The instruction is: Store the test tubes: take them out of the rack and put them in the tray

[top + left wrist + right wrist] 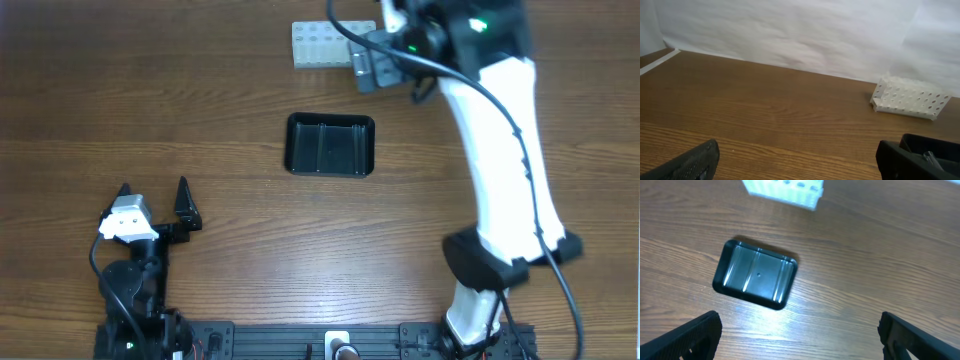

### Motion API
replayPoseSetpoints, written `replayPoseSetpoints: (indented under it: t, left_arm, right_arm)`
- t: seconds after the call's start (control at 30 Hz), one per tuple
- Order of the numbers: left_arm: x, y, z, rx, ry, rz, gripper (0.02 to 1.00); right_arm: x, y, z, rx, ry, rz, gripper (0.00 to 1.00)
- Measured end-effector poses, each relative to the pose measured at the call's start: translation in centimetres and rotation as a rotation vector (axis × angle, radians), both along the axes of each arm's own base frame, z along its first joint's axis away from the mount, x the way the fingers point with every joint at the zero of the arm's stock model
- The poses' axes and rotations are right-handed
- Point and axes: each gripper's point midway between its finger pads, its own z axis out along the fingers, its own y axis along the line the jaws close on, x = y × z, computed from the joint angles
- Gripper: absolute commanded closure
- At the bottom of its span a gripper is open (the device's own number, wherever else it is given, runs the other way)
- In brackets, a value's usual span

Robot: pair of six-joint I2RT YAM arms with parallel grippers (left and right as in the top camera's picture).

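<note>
The left gripper (pixel 154 190) sits low over the wooden table (pixel 200 100), well to the left of the black tray (pixel 330 146) and nearer the arm bases than the tray is. Its two dark fingers (pixel 692 161) are spread wide with nothing between them.

The right gripper (pixel 800 337) hangs lifted high above the table. In its own wrist view the wood on the tray's near side lies between its fingers (pixel 687 339), and the tray is just beyond them. These fingers are also spread wide and hold nothing.

The tray lies flat on the table, about midway between the two arms. It is a shallow rectangular dish with rounded corners and two faint ridges running along its floor, and its long sides run left to right.

Beyond the tray, close to the table's far edge, stands the white test tube rack (pixel 322 45). It is clearly apart from the tray and lies almost straight behind it. Rows of round holes show in its top and side faces. Whether any tubes stand in those holes cannot be told.

Behind the rack, a white cloth backdrop (pixel 800 35) rises from the table's far edge.
</note>
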Motion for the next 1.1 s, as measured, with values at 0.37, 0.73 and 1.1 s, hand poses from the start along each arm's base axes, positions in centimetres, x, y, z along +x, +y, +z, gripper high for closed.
replayPoseSetpoints:
  t: [0.37,0.73,1.1]
  left_arm:
    - [0.0,0.0,0.0,0.0,0.0,0.0,0.02]
    - [0.0,0.0,0.0,0.0,0.0,0.0,0.02]
    - [0.0,0.0,0.0,0.0,0.0,0.0,0.02]
  right_arm:
    - [-6.8,-3.4,-0.2,-0.044,0.059,-0.012,0.012]
    - [-9.1,-6.4,-4.0,-0.011,-0.143,-0.059,0.009]
    - [-6.0,-6.3,-11.3,0.032,-0.502,-0.012,0.009]
